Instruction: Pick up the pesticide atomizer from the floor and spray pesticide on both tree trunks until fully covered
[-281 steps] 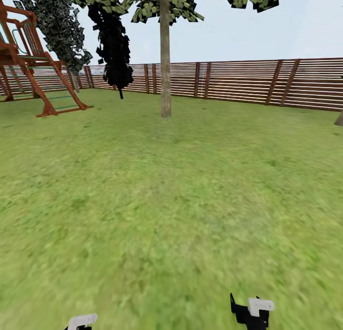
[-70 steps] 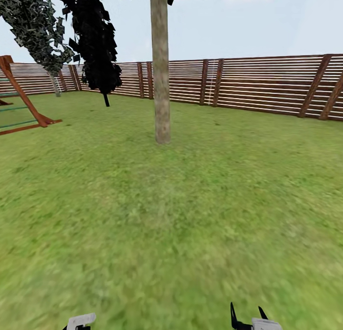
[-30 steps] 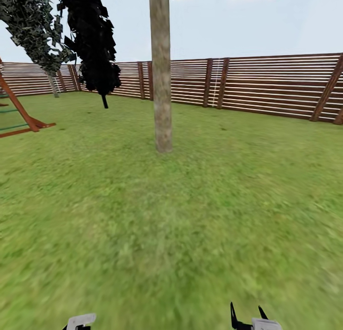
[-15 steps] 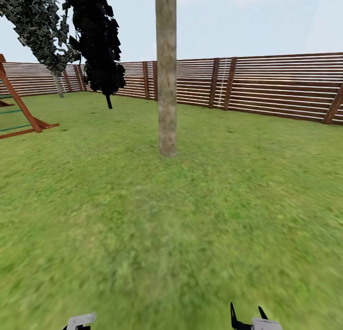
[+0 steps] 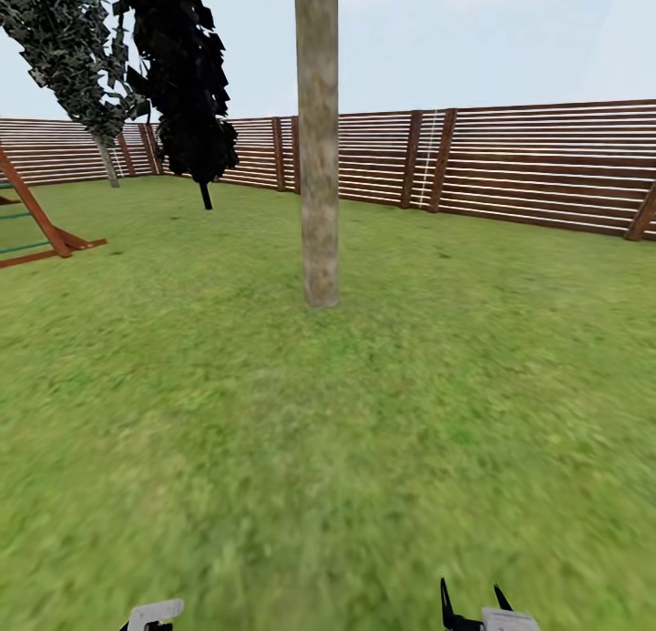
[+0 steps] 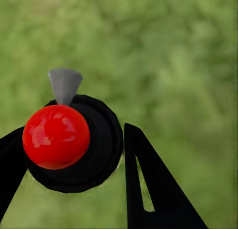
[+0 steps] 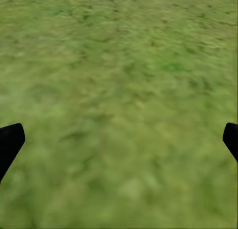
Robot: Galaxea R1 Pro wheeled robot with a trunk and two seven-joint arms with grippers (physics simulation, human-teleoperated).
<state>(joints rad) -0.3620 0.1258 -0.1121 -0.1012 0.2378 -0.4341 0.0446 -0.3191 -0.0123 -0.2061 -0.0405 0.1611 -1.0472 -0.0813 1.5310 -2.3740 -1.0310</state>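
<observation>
Your left claw point(image 6: 74, 154) is gripping the pesticide atomizer point(image 6: 74, 142): in the left wrist view its black round body with a red ball-shaped cap and a small grey nozzle is sitting between the two black fingers point(image 6: 148, 189), which are pressing against its sides, with blurry green grass behind it. In the head view only a white part of the left claw point(image 5: 155, 613) is peeking in at about 7 o'clock at the frame's edge.

Your right claw point(image 7: 119, 140) is standing wide open and holding nothing; its two dark fingertips point(image 7: 10, 140) are showing at opposite edges of the right wrist view with bare lawn between them. In the head view the right claw point(image 5: 474, 608) is sitting at about 5 o'clock, its black tips pointing up.

The tree trunk point(image 5: 318, 139), thick, pale and mottled, is rising straight from the lawn point(image 5: 364, 412) at about 12 o'clock, well apart from both claws. Two dark-leaved trees point(image 5: 182, 76) are standing further back at 11 o'clock. A reddish wooden play frame point(image 5: 36, 226) is showing at 10 o'clock. The brown slatted fence point(image 5: 510, 167) is running across the back from 10 to 2 o'clock under a pale sky.
</observation>
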